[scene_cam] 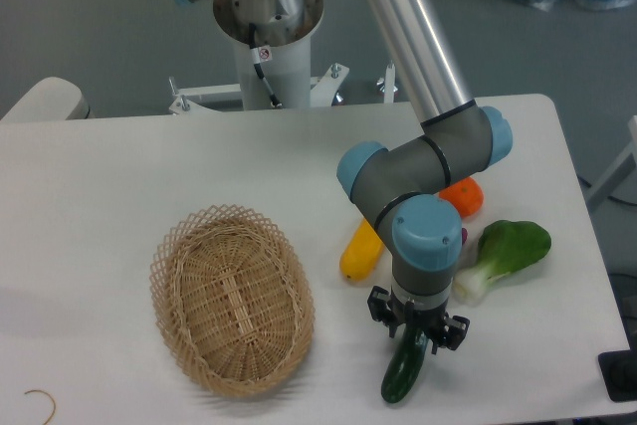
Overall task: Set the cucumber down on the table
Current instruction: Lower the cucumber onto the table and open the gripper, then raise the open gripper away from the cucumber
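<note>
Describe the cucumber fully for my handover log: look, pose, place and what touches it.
The cucumber is a dark green, glossy, elongated cylinder with a rounded lower end, smooth like plastic or waxy skin. It sits tilted, lower end toward the table's front edge, upper end hidden under the fingers of the gripper, which is open above it. It lies right of the wicker basket, apart from it. Whether its lower end rests on the white tabletop cannot be told.

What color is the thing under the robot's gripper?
Dark green: the cucumber under the gripper, shown in the fixed camera view.
</note>
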`<state>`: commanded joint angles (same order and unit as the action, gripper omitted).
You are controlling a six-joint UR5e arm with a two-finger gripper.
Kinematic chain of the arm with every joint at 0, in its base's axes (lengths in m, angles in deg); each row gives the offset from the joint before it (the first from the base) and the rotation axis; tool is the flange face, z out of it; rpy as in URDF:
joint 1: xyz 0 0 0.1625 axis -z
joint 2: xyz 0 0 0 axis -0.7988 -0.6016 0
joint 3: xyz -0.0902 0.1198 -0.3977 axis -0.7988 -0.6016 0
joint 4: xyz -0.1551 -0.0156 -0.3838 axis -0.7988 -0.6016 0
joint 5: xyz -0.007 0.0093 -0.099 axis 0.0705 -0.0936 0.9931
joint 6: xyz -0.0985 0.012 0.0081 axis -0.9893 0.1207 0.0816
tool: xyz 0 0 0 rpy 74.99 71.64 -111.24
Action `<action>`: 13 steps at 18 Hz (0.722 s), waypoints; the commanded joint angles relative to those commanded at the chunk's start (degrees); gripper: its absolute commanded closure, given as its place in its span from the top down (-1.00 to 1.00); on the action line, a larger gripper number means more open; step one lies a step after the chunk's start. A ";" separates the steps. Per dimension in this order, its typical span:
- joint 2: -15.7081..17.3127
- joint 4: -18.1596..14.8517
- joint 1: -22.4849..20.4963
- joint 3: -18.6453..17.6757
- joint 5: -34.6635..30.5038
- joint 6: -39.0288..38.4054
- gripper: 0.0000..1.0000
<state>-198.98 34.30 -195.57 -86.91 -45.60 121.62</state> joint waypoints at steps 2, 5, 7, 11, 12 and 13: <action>0.53 0.00 0.09 1.23 -0.96 0.09 1.00; 2.89 -0.26 0.18 2.73 -3.25 1.84 1.00; 5.26 -0.52 0.18 2.90 -3.25 5.00 1.00; 10.62 -2.36 0.09 2.82 -3.34 7.29 1.00; 11.85 -4.46 0.00 2.90 -3.25 8.08 1.00; 13.00 -7.27 -0.26 3.34 -3.17 9.22 1.00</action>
<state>-185.98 27.03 -195.83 -83.57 -48.76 130.84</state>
